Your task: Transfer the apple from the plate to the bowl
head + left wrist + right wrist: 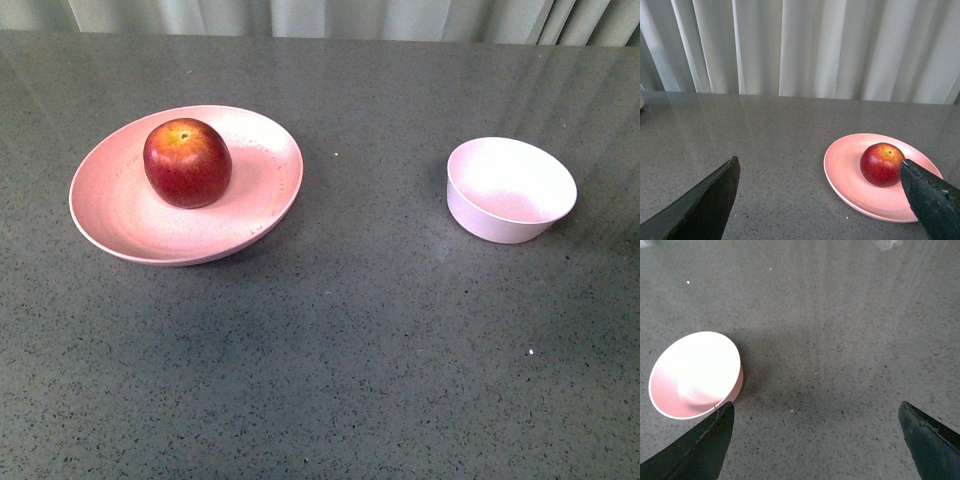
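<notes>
The dark red apple (pixel 187 162) sits on the wide pink plate (pixel 110 215) at the left of the table. The small pale bowl (pixel 510 190) stands empty at the right. Neither arm shows in the front view. In the left wrist view my left gripper (pixel 820 165) is open and empty, well short of the plate (pixel 850 185); one finger overlaps the apple (pixel 881 164) in the picture. In the right wrist view my right gripper (pixel 816 409) is open and empty above bare table, with the bowl (pixel 694 374) beside one finger.
The table (pixel 380 330) is dark grey speckled stone. Pale curtains (pixel 815 45) hang behind its far edge. A bare stretch of table lies between plate and bowl.
</notes>
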Controlling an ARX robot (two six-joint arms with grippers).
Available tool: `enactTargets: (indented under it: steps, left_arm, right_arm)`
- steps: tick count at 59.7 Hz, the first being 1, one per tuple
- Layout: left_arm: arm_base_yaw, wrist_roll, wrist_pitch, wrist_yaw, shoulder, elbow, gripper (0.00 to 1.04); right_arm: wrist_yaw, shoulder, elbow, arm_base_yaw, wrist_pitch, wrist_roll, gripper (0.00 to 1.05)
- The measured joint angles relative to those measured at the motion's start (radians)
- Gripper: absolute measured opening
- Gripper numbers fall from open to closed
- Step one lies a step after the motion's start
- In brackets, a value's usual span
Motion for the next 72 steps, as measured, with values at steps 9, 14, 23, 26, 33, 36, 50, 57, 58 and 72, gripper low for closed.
enactTargets:
  steps: [9, 14, 23, 26, 33, 36, 50, 57, 58, 72]
  left_arm:
    - [0.0, 0.0, 0.0, 0.0, 0.0, 0.0, 0.96]
    - [0.0, 0.0, 0.0, 0.0, 0.0, 0.0, 0.96]
    - [0.0, 0.0, 0.0, 0.0, 0.0, 0.0, 0.96]
    - [0.0, 0.0, 0.0, 0.0, 0.0, 0.0, 0.96]
    - [0.0, 0.0, 0.0, 0.0, 0.0, 0.0, 0.96]
    - [0.0, 0.0, 0.0, 0.0, 0.0, 0.0, 0.96]
    - [0.0, 0.0, 0.0, 0.0, 0.0, 0.0, 0.96]
    - [0.0, 0.0, 0.0, 0.0, 0.0, 0.0, 0.96]
    - [0.0, 0.0, 0.0, 0.0, 0.0, 0.0, 0.96]
    - [0.0, 0.0, 0.0, 0.0, 0.0, 0.0, 0.96]
  right_arm:
    - [0.021, 0.343, 0.141, 0.066, 0.054, -0.001, 0.96]
    - [0.007, 0.456, 0.205, 0.097, 0.064, 0.011, 0.96]
    - [0.006, 0.537, 0.277, 0.128, 0.059, 0.027, 0.96]
    - [0.005, 0.556, 0.296, 0.137, 0.053, 0.033, 0.96]
    - [0.003, 0.606, 0.343, 0.156, 0.043, 0.043, 0.96]
    - [0.003, 0.619, 0.355, 0.163, 0.041, 0.046, 0.96]
    - [0.005, 0.686, 0.425, 0.2, 0.017, 0.062, 0.96]
    - [0.022, 0.716, 0.46, 0.218, -0.002, 0.069, 0.78]
    - [0.023, 0.719, 0.464, 0.22, -0.004, 0.072, 0.75]
    - [0.022, 0.737, 0.489, 0.234, -0.045, 0.093, 0.42]
